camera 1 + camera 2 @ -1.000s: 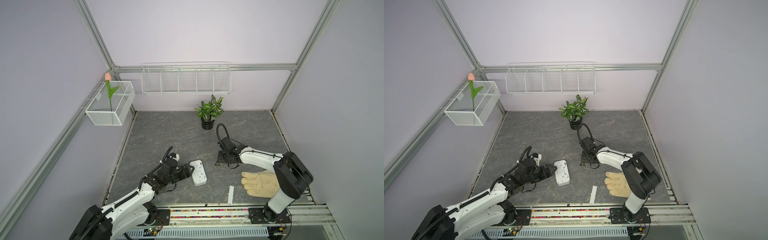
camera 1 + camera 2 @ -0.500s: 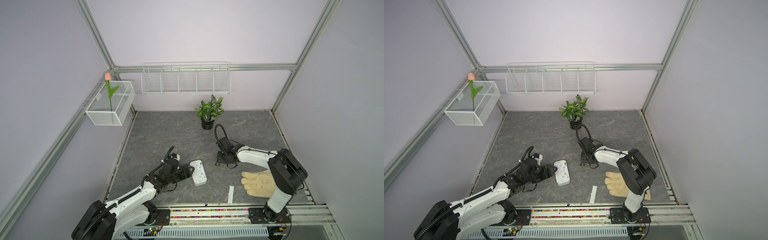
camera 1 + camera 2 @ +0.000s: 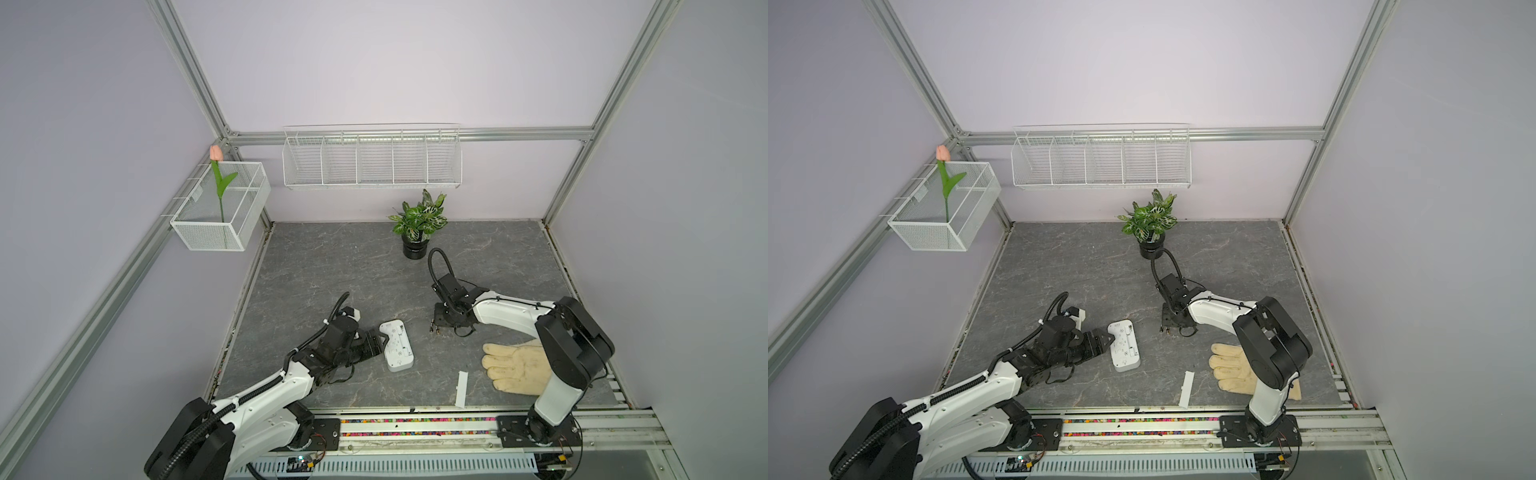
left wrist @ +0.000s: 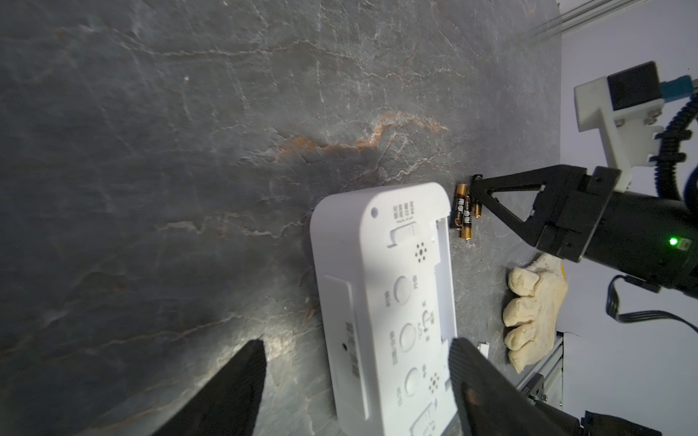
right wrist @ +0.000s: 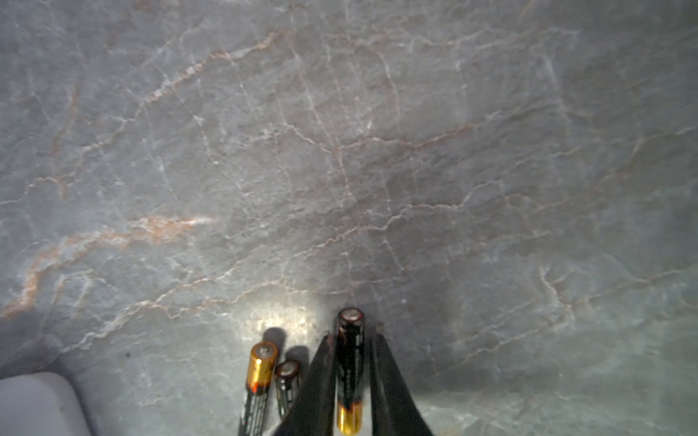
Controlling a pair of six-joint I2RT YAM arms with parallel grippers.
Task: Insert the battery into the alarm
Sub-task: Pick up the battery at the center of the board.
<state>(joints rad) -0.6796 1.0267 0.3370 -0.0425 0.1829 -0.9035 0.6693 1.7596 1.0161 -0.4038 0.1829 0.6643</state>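
Observation:
The white alarm (image 3: 397, 345) (image 3: 1124, 345) lies back up on the grey table, its buttons and small holes showing in the left wrist view (image 4: 385, 294). My left gripper (image 3: 380, 340) (image 4: 355, 341) is open and straddles one end of it; one finger stands clear of the alarm, the other is at its edge. My right gripper (image 3: 434, 328) (image 5: 351, 334) points down at the table to the right of the alarm and is closing on a black-and-gold battery (image 5: 349, 362). Two more batteries (image 5: 260, 373) (image 4: 462, 211) lie right beside it.
A cream work glove (image 3: 515, 370) lies at the front right under the right arm. A thin white strip (image 3: 461, 388) lies near the front edge. A potted plant (image 3: 417, 232) stands at the back. Wire baskets hang on the walls.
The right arm's elbow has shifted slightly left while its gripper stayed down at the batteries. The left arm and the alarm have hardly moved.

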